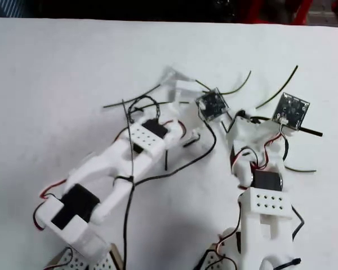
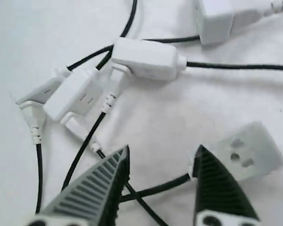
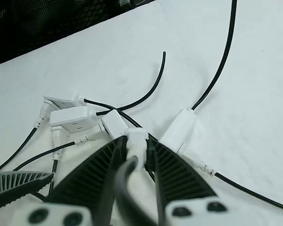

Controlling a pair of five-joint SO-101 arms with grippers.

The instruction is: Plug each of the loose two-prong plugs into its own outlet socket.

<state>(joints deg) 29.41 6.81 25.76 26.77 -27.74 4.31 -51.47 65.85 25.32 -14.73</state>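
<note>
The right claw [image 3: 137, 143] is clamped shut on a white two-prong plug [image 3: 137, 133]. The plug sticks out past the jaw tips and lies just beside, perhaps touching, a white socket body [image 3: 114, 123]. I cannot tell whether its prongs have gone in. Farther ahead of this claw and off to one side lies a socket [image 3: 73, 120] with its two slots showing and a plug already seated in it. Another white connector [image 3: 60, 100] lies just beyond it.

The left claw [image 2: 161, 150] is spread wide and holds nothing. It hangs over the table [image 2: 188, 122], with a black cable [image 2: 153, 190] crossing between its jaws. Ahead of it, a white outlet block [image 2: 146, 59] seems to have a seated plug [image 2: 117, 80] at one end, though the joint is not clear enough to be sure.

By my reading the task is partway. Several pairs look joined, one plug is in hand close to a socket, and at least one socket is visibly unfilled. The plug in hand is yet to be seated, and the other plugs in view are already seated.
</note>
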